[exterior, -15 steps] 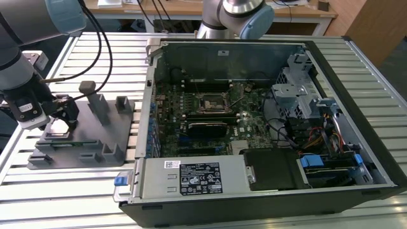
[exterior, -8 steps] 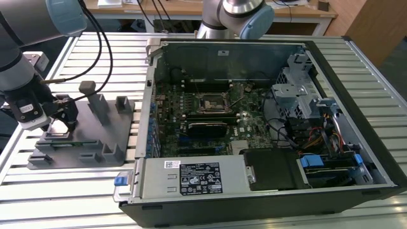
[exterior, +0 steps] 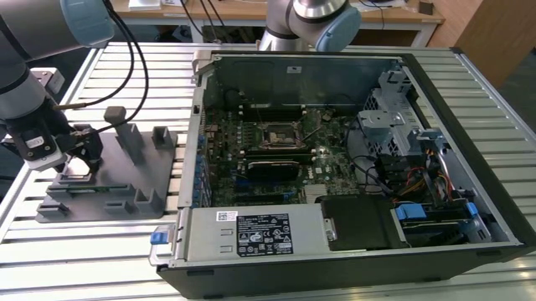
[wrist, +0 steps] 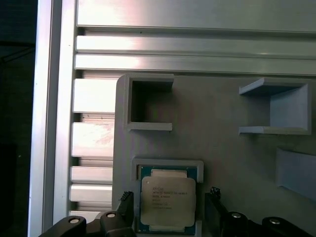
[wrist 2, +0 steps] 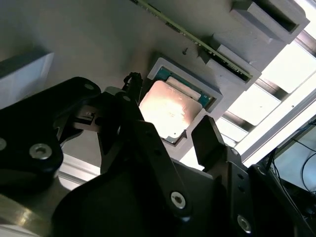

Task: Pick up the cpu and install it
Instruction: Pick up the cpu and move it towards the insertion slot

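The grey tray (exterior: 88,202) is lying on the slatted aluminium table (exterior: 125,75), just beside the open computer case (exterior: 302,75), on the exterior view's left; a shallow square recess (wrist: 168,163) in the tray is holding the cpu (wrist: 168,200), which is sitting flat with its pale metal top facing up; box-shaped pockets with raised walls are standing elsewhere on the tray, and in the second wrist view a thin green circuit board (wrist 2: 190,38) is resting on edge in slotted blocks near the recess. The gripper (wrist: 169,197) is hanging low over that recess with its jaws spread wide; the black fingers (wrist: 213,197) are standing one on each side of the chip, outside the recess walls and apart from it, gripping nothing. The case is lying on its side with the panel off; it is holding a green motherboard (exterior: 222,135) with a black socket (exterior: 277,135) near its middle, a metal drive cage (exterior: 390,119), bundled cables and a labelled power supply (exterior: 251,233). The arm (exterior: 34,69) is reaching in from the exterior view's left; a wooden desk (exterior: 251,12) is standing behind the table.
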`<state>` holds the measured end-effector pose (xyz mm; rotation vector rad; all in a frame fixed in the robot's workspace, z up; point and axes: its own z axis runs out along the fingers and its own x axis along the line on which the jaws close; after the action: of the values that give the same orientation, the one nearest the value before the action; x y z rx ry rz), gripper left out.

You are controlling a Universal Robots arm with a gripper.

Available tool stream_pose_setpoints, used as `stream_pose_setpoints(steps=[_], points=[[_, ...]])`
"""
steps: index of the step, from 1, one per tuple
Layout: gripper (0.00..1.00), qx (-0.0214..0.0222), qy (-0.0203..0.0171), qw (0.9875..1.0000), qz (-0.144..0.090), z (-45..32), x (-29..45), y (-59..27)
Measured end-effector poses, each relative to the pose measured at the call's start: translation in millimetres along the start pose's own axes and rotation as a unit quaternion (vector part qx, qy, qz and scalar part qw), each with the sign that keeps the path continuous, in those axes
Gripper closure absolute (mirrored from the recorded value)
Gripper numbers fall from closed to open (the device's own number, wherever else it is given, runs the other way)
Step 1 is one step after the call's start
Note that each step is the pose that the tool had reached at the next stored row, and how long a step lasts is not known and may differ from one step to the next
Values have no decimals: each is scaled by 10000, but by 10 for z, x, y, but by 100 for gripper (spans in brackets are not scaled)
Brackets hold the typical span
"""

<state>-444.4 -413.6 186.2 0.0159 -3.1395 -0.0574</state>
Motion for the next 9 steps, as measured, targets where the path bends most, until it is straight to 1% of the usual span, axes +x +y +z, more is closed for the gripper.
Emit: stream_pose_setpoints(steps=[2,3,9], points=[[34,0,0,10000,0,0,0,0],[40,0,-1,10000,0,0,0,0],[40,1,-3,10000,0,1,1,0]])
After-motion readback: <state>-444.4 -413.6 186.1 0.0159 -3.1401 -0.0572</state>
